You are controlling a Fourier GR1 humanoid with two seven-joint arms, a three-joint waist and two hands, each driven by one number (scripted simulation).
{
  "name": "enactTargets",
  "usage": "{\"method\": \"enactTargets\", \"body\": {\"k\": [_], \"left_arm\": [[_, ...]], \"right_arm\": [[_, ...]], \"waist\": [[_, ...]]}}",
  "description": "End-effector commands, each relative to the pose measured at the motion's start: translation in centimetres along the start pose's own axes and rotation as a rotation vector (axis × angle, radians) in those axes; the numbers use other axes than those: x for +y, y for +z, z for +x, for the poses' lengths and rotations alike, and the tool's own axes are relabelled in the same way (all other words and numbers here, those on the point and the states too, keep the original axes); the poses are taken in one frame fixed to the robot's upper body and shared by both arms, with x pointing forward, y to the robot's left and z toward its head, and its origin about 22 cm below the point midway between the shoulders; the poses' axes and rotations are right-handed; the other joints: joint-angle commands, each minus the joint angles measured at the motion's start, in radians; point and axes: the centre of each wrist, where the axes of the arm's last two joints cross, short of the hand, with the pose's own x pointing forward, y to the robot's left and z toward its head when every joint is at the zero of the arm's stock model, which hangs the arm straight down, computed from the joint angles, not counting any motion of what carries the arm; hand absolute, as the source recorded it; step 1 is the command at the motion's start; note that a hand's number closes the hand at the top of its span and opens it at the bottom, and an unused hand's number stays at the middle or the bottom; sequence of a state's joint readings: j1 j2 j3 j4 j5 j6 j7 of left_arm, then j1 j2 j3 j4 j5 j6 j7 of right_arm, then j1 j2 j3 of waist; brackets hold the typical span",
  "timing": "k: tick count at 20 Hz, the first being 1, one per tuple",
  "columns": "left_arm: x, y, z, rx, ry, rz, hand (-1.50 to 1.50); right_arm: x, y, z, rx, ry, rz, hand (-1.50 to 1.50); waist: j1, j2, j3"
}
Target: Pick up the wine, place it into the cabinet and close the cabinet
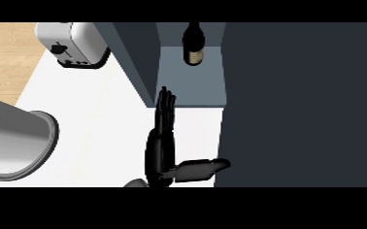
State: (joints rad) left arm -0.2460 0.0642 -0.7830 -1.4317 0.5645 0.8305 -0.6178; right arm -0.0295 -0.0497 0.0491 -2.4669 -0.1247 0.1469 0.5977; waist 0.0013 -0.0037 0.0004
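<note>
Left hand (pixel 159 153), black, sits low at centre of the view. It is open: fingers straight and held together, pointing toward the top of the view, thumb stuck out sideways to the right. It holds nothing. Fingertips (pixel 165 93) are just beside the near end of the cabinet's left side wall; can't tell if they touch. A bit of grey forearm (pixel 135 183) shows at the bottom edge, below the hand.

Dark glass wine bottle w/ a cream label (pixel 192 43) is inside the slate-grey cabinet (pixel 193 85), top centre. It rests on the lighter grey cabinet floor, toward the back, neck toward the top of the view, well apart from the hand.

Cabinet's left side wall is a flat slate-blue panel (pixel 132 60). It runs at an angle from top centre-left down to the front edge of the cabinet floor. On the right, a large dark slate panel (pixel 294 106) fills approx. the whole right side, top to bottom; the thumb tip reaches its left edge.

White tabletop (pixel 93 121) covers the left and centre. Silver boxy toaster w/ a black lever (pixel 72 43) stands on it at top left, just left of the cabinet's left side wall. Grey metal rounded basin (pixel 22 140) is cut off by the left edge. Light wood strip (pixel 16 58) shows top left, beyond the tabletop.
</note>
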Motion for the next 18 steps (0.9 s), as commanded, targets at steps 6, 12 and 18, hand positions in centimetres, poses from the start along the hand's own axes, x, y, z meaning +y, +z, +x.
{"method": "enactTargets", "body": {"k": [6,12,18], "left_arm": [[2.6,2.7,5.3,-0.027,0.049,-0.001,-1.5],[5.5,5.8,7.5,-0.016,0.059,-0.063,-1.5],[8.1,6.3,7.8,0.006,0.069,-0.143,-1.5]], "right_arm": [[0.8,1.3,1.7,-0.023,-0.049,0.066,-1.5],[0.3,0.9,1.1,0.025,-0.08,0.167,1.5],[1.6,2.6,2.1,0.019,-0.02,0.227,1.5]], "waist": [[-0.001,0.001,0.0],[0.002,0.0,0.001],[-0.006,0.0,-0.001]]}}
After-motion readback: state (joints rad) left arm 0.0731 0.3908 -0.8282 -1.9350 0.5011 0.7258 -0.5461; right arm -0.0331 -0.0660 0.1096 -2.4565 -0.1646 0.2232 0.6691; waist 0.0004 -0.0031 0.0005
